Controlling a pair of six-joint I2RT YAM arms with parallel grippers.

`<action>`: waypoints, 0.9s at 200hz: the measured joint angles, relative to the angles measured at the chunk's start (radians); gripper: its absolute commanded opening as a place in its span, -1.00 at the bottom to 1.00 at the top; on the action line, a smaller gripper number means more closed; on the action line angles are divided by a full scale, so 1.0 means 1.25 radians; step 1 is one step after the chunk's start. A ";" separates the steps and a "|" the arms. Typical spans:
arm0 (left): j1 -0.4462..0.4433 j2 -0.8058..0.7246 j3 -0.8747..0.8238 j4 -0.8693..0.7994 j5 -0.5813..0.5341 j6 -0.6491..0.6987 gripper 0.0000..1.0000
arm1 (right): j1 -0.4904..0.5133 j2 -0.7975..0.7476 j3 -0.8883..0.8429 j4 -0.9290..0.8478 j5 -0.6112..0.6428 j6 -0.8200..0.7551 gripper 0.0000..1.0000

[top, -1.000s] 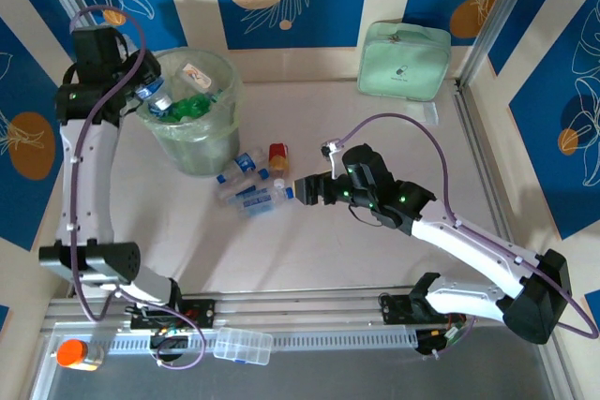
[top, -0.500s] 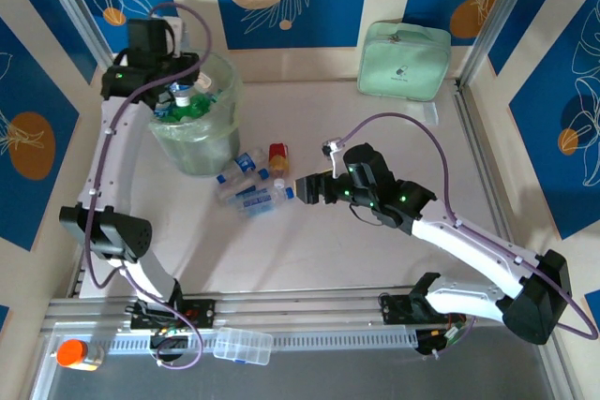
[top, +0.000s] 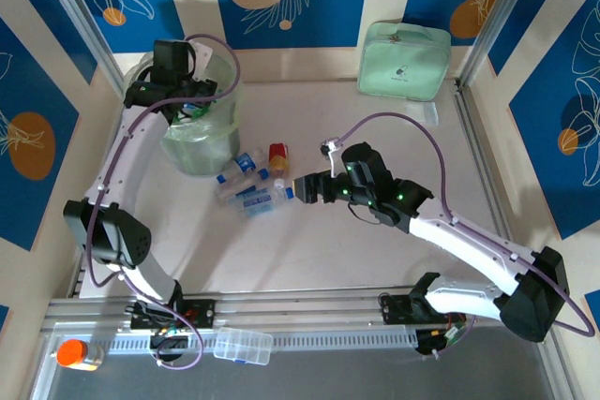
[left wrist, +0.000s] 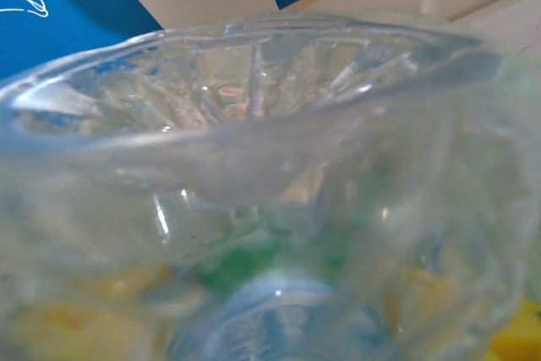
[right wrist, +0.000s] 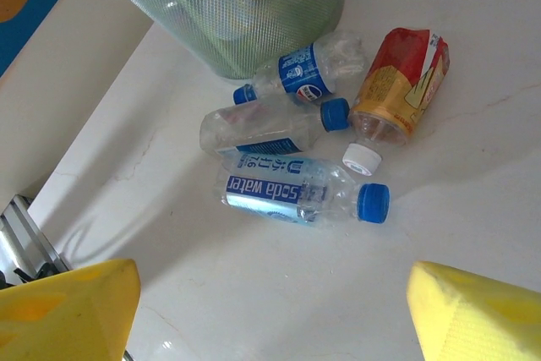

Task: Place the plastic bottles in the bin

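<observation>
Top: left hand (top: 187, 96) over the bin (top: 202, 152), right hand (top: 302, 191) near loose plastic bottles (top: 251, 185) on the table (top: 375, 259). Left wrist: clear bottle (left wrist: 270, 209) very close; gripped or released, cannot tell. Drop step, probably. Right wrist: fingers (right wrist: 72, 306) spread, empty, above soda-water bottle (right wrist: 296, 194); holding still.

Clear bottle (left wrist: 279, 166) blurred against the lens, bin (right wrist: 254, 6) cut off at top edge, left gripper (top: 194, 102) jaws hidden
</observation>
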 measured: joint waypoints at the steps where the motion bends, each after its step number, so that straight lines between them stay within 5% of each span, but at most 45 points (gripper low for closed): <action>1: 0.000 0.000 -0.001 -0.001 0.000 0.001 0.49 | 0.000 0.000 0.000 0.000 0.000 0.000 0.65; 40: 0.000 -0.002 -0.005 -0.017 -0.010 -0.004 0.83 | 0.000 0.005 0.000 0.002 -0.003 0.000 0.65; 89: 0.003 -0.010 -0.005 -0.010 0.051 -0.074 0.76 | 0.000 0.005 0.000 0.003 -0.003 0.000 0.65; 106: 0.011 -0.018 -0.005 0.002 0.094 -0.121 0.53 | 0.000 0.005 0.000 0.003 -0.003 0.000 0.65; 138: 0.077 -0.020 0.011 0.015 0.189 -0.247 -0.35 | 0.000 0.005 0.000 0.003 -0.003 0.000 0.65; 173: 0.115 -0.011 0.018 0.030 0.290 -0.306 -1.00 | 0.000 0.005 0.000 0.002 -0.002 0.000 0.65; 180: 0.108 -0.018 -0.002 0.045 0.299 -0.316 -1.00 | 0.000 0.006 0.000 0.002 -0.002 0.001 0.65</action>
